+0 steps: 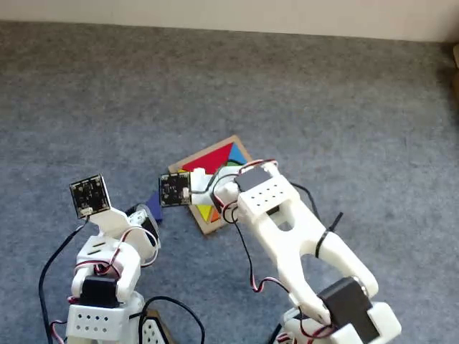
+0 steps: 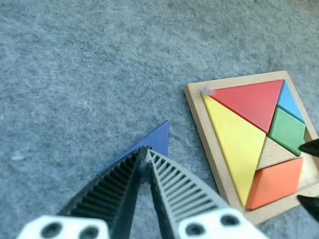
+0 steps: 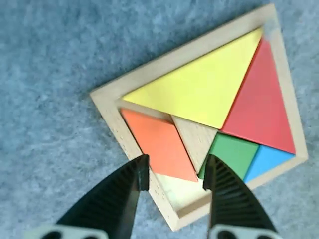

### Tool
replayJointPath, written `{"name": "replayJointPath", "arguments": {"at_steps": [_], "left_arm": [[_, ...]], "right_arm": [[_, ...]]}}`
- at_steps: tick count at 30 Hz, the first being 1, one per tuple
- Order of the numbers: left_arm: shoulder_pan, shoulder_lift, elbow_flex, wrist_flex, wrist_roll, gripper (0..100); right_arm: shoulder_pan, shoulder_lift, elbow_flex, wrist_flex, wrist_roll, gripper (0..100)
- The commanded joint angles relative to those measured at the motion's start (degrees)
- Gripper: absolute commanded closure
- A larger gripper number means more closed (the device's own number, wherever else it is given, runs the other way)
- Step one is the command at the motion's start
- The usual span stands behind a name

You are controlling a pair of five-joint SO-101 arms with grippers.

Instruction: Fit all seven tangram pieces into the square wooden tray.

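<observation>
Now left pincer (image 2: 145,152) is shut, empty, above blue triangle (image 2: 156,140); right pincer (image 3: 175,170) gapes.

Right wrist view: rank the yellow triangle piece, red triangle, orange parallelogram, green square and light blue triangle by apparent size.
1. yellow triangle piece
2. red triangle
3. orange parallelogram
4. green square
5. light blue triangle

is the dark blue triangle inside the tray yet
No, the dark blue triangle lies on the carpet beside the tray, fully outside its wooden rim.
</observation>
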Motion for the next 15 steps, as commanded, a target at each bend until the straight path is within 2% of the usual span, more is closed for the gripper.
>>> {"name": "replayJointPath", "arguments": {"at_steps": [1,4,8,11,15], "left_arm": [[-0.13,-2.07,1.1,0.0,-0.35,99],[-0.13,-2.07,1.1,0.0,-0.35,99],[-0.13,-2.07,1.1,0.0,-0.35,99],[-0.13,-2.07,1.1,0.0,-0.35,99],[-0.31,-2.07,1.1,0.0,-0.35,99]], "right_arm": [[1.45,-5.32,-5.58,4.09,-1.49,82.9],[3.65,-5.67,-6.02,4.7,-11.52,85.9],[6.02,-3.56,-6.02,4.62,-28.04,99.5],[6.11,-0.92,-5.85,4.62,-37.54,98.8],[5.93,3.03,-5.85,0.13,-44.22,99.1]]}}
